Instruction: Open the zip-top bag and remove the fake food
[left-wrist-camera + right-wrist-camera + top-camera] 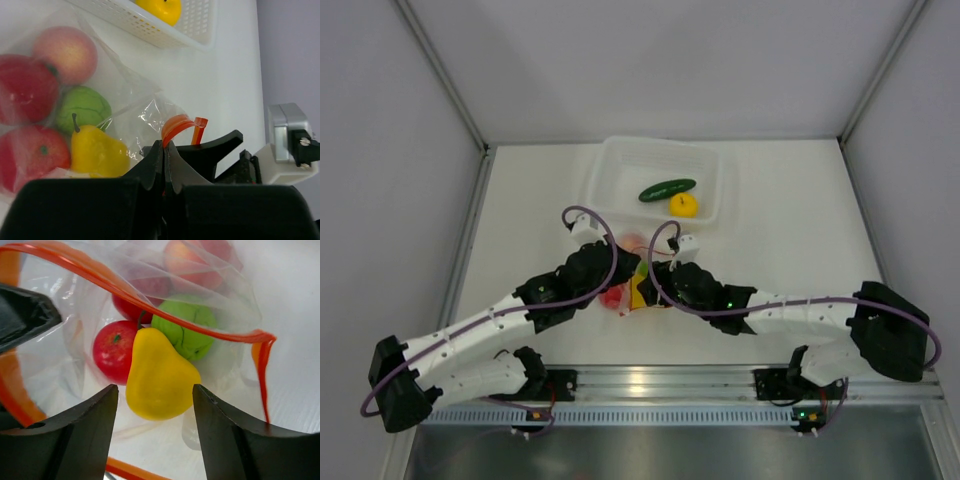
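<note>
Though done opening the zip-top bag between the arms, only partway — cucumber and yellow fruit in basket, pear and round ones inside yet. Pinching orange strip with left gripper, pressed together; straddling pear with right gripper, jaws spread.

Looks like a robotics lab test cell, not a home or kitchen. Shows in the plain pale-grey wall panels joined by slim metal corner posts, the bare matt white tabletop, and the silver slotted aluminium rail along the near edge, bolted with the white-and-black jointed left robot arm and the matching right robot arm, trailing purple cables. Holds props: glossy plastic toy fruit in a clear crinkly plastic bag and a translucent white perforated plastic basket.
</note>
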